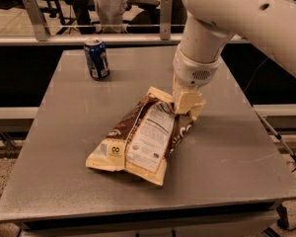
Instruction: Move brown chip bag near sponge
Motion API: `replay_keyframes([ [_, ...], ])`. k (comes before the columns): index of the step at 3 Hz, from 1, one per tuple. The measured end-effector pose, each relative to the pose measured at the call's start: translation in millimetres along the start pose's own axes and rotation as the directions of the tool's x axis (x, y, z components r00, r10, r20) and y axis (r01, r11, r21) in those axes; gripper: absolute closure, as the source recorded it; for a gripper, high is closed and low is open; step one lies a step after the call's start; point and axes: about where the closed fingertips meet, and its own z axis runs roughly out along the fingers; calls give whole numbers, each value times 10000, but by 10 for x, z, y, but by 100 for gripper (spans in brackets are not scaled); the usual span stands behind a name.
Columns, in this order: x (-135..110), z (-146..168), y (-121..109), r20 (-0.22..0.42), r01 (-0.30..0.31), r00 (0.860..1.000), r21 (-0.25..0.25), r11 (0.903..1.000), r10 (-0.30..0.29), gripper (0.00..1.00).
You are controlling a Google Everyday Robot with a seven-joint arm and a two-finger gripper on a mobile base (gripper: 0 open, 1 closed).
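The brown chip bag (147, 138) lies on the grey table (237, 157) near its middle, with the white label panel facing up and its long axis running from front left to back right. My gripper (186, 102) comes down from the white arm at the upper right. It is shut on the bag's far right end, which is lifted a little. The sponge is not in view.
A blue soda can (96, 58) stands upright at the back left of the table. A railing with posts (35, 18) and a person's legs are behind the table. The table's edges drop off on all sides.
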Motion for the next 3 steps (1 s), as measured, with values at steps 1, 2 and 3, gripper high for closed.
replay_keyframes([
  [1, 281, -183, -154, -339, -537, 9979, 365, 9979, 550, 100],
  [2, 557, -301, -302, -638, -1210, 9901, 687, 9903, 1254, 100],
  [3, 899, -387, -499, -772, -2074, 9734, 1018, 9729, 2156, 100],
])
